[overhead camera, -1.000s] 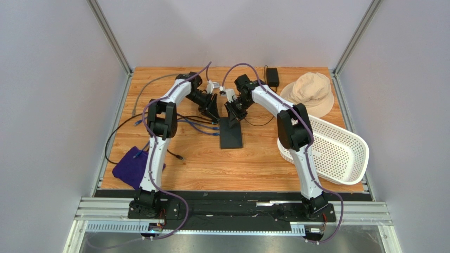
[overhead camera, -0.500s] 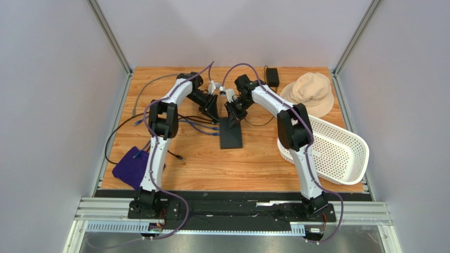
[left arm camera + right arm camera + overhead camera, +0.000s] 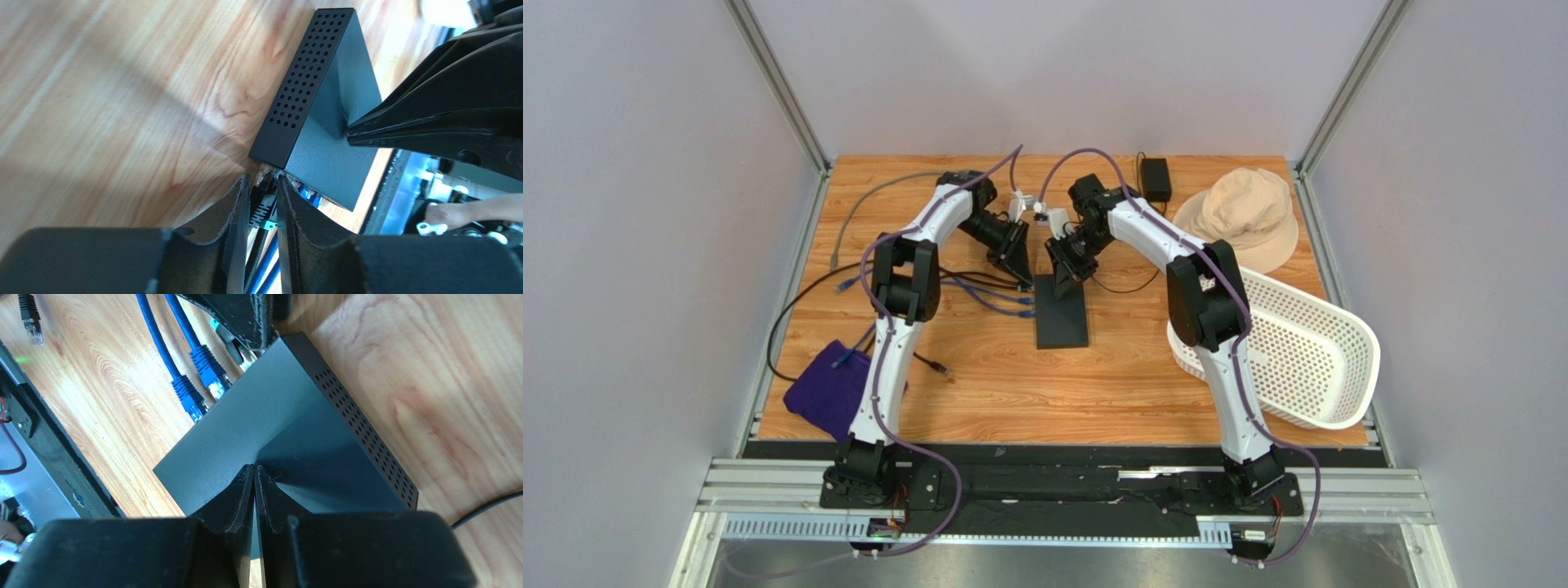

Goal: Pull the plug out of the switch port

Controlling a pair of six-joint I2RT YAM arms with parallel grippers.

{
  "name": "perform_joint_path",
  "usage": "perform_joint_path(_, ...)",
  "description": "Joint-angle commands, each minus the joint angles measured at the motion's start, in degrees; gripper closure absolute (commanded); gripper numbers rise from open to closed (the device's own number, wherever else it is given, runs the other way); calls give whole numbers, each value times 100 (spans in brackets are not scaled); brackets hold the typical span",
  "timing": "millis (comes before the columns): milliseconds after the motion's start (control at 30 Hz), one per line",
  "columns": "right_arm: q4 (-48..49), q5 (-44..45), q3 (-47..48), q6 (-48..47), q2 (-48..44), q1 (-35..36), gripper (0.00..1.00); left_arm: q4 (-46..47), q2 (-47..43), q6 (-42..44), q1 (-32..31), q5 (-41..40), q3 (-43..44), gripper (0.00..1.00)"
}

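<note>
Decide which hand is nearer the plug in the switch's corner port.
Left. The left hand grips the plug at the port edge of the switch. The right hand is shut, resting on the switch's top, farther back from the plug.

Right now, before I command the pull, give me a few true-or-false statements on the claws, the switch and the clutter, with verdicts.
1. The right claw is shut, with its tips pressed on the top of the switch. True.
2. The left claw is wide open, holding nothing. False: it is closed on a plug at the switch's port side.
3. Two blue cables meet the switch's port side next to the gripped plug. True.
4. The beige hat lies inside the white basket. False: it lies on the table, beyond the basket's far end.
</note>
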Motion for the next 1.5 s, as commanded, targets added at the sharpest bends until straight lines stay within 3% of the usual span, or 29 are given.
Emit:
perform_joint_path(0,-34,365,-256,-136,137,3,88,-376,145,-53,-268,827,-169,75)
perform_joint_path(433,-60,409,-450,-171,-4,38,87,-121,242,-430,-137,1320,-336,100)
perform_joint_path(733,-69,444,-529,-223,-39,47,87,-112,173,-562,-136,1110,-397,100)
perform_joint_path(933,-60,462,-520,-241,-48,47,87,-341,-65,-202,-93,1021,-626,100)
perform_joint_path(1167,-95,444,-485,-241,22,47,87,-323,66,-211,-49,608,-2,100)
perform_joint_path(1467,-78,453,-503,-250,13,47,87,-288,-549,474,-49,688,-1364,100)
